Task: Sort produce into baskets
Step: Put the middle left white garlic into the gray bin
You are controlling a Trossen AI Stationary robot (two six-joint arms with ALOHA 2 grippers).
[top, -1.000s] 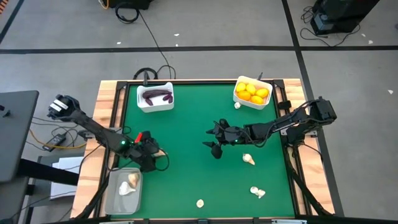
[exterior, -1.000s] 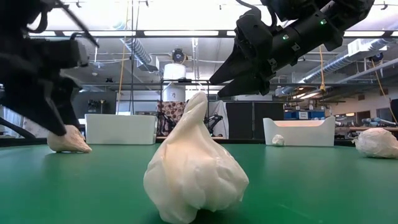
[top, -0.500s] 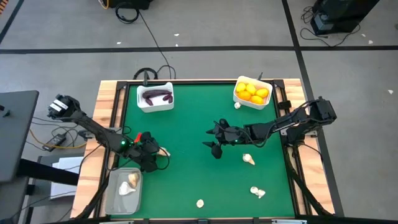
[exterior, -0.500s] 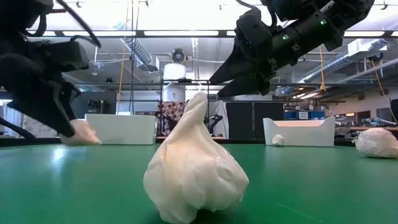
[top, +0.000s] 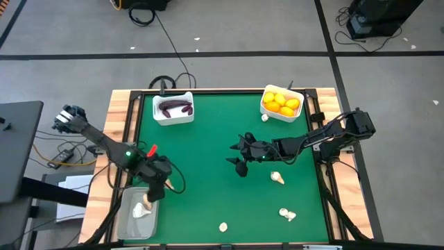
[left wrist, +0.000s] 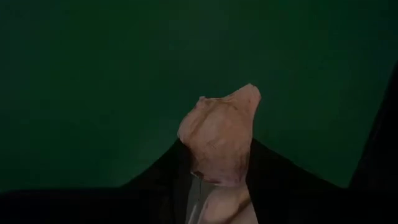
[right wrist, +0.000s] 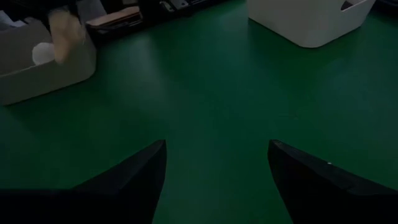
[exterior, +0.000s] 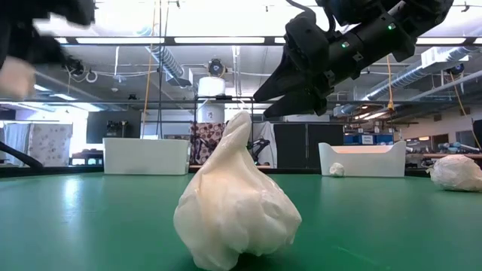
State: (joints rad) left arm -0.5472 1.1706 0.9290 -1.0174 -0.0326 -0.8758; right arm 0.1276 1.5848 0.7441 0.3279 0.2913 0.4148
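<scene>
My left gripper (top: 152, 190) is shut on a cream garlic bulb (left wrist: 219, 134) and hangs over the far edge of the clear bin (top: 127, 223) at the near left. That bin holds two other garlic bulbs (top: 142, 209). My right gripper (top: 238, 161) is open and empty above mid-table. Loose garlic bulbs lie on the green mat: one (top: 277, 178) near the right gripper, one (top: 287, 214) nearer the front, one (top: 223, 226) at the near edge, and one (top: 265, 117) beside the citrus bin. My left gripper pinches the garlic bulb's body (left wrist: 211, 163) between its two fingers, and the bulb's narrow end (left wrist: 249, 94) sticks out past the fingertips. The bulb is lifted clear of the mat; the low view shows it blurred, high at the left (exterior: 15, 75).
A white bin with purple eggplants (top: 173, 107) stands at the far left. A white bin with yellow citrus (top: 281, 103) stands at the far right. In the low view one garlic bulb (exterior: 237, 199) fills the foreground. The mat's middle is bare.
My left gripper has lifted the garlic bulb off the mat and carried it up and toward the near left, over the clear bin, turning as it went. My right gripper has kept still.
</scene>
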